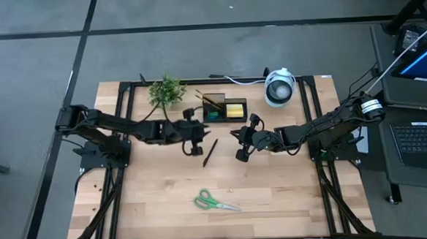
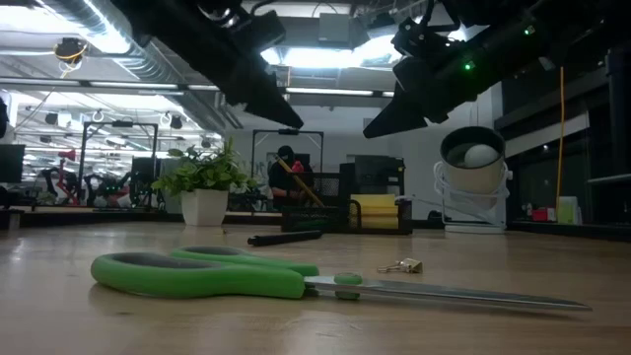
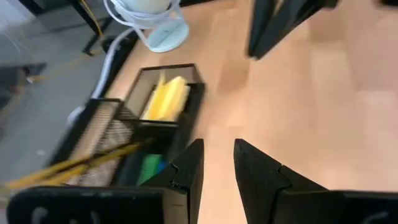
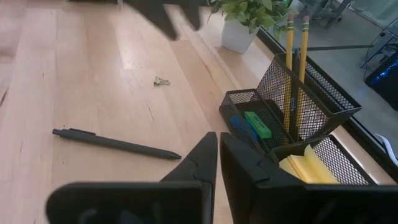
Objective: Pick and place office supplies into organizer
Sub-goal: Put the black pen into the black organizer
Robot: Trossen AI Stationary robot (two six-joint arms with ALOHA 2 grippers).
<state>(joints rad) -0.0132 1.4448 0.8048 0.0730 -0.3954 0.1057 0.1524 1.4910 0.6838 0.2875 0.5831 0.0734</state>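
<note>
scissors: green-handled scissors [image 2: 207, 275] lie flat on my desk [image 1: 276, 204] at the near edge, untouched; not yet filed, I judge them one of the leftovers.
clip: small metal binder clip [image 2: 399, 265] just beyond the scissor blades, loose on the wood.
pen: black pen [image 1: 209, 152] lies flat mid-desk, between my two tools and in front of the organizer; still out, probably next to go.
left tool: my left tool [image 1: 194, 145] hovers just beside the pen's far end and near the organizer front; fingers [image 3: 186, 180] a little apart with nothing between them, so empty and partly open.
right tool: my right tool [image 1: 243, 151] hangs on the other side of the pen; its fingers pressed together, holding nothing, looks parked while the left works.
organizer: black mesh organizer [image 1: 224, 106] at the far side of the desk, between plant and round device.
tall section: two wooden pencils [image 4: 296, 68] stand leaning inside it.
low front section: green and blue small pieces [image 4: 255, 124] lie in the bottom.
side section: yellow sticky-note pad [image 4: 308, 168] sits in it on edge.
plant: small potted plant [image 1: 166, 90] beside the organizer, not for filing.
device: round white-and-grey device [image 1: 278, 87] with cord, far corner, left alone.
</note>
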